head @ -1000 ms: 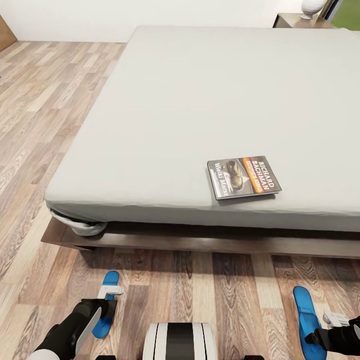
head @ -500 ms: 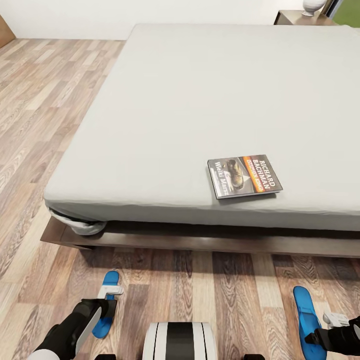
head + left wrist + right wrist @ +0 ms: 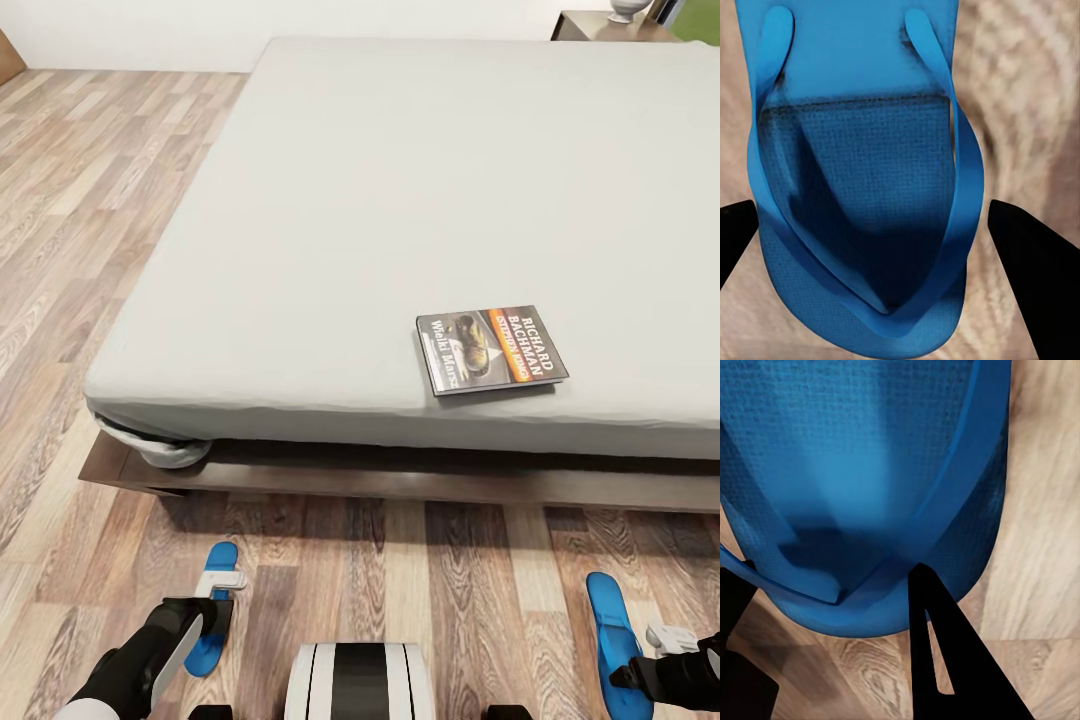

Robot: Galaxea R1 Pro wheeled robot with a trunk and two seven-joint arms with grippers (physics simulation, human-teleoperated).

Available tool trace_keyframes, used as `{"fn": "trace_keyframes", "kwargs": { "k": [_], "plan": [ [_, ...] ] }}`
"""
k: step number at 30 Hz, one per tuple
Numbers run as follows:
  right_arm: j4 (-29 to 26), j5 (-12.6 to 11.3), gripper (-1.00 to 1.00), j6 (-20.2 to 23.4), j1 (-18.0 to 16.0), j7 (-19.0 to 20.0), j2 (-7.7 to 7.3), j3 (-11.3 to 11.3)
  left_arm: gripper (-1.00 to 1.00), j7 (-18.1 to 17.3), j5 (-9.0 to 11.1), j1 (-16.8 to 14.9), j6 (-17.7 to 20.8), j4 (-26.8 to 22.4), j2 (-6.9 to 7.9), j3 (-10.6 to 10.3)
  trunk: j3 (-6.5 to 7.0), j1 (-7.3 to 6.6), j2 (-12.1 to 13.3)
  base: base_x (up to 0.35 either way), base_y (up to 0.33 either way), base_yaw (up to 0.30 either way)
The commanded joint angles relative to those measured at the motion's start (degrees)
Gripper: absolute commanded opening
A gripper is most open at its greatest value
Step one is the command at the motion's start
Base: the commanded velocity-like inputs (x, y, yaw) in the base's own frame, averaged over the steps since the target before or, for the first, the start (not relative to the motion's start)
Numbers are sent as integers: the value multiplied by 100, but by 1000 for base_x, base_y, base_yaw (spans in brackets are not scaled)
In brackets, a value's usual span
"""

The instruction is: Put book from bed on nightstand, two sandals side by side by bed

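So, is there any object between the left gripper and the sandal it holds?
Nothing visible. In the left wrist view the left gripper holds the blue sandal, one finger on each side, with nothing else between them.

Both arms low, fingers (image 3: 1024, 255) spread.
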Motion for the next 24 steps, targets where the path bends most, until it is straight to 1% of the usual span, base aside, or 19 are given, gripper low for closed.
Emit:
{"fn": "trace_keyframes", "kwargs": {
  "k": [1,2,5,15,17,24],
  "plan": [
    [-5,-20,-100,20,-4,3,-6,24,-100,48,58,-1,25,-10,8,-36,-4,-1,-2,0,0,0],
    [-5,-20,-100,21,-4,3,-6,24,-100,48,60,-1,24,-10,8,-36,-4,-1,-2,0,0,0],
    [-5,-20,-100,20,-4,3,-6,24,-100,48,62,-1,24,-10,8,-36,-70,7,-6,0,0,0],
    [-5,-20,-100,20,-4,3,-6,24,-100,48,61,-1,25,-10,8,-36,-70,7,-6,0,0,0],
    [-5,-20,-100,21,-4,3,-6,24,-100,48,62,-1,24,-10,8,-36,-114,12,-8,0,0,0],
    [-5,-20,-100,20,-4,3,-6,24,-100,48,59,-1,20,-10,8,-36,-114,12,-8,0,0,0]
  ]
}}
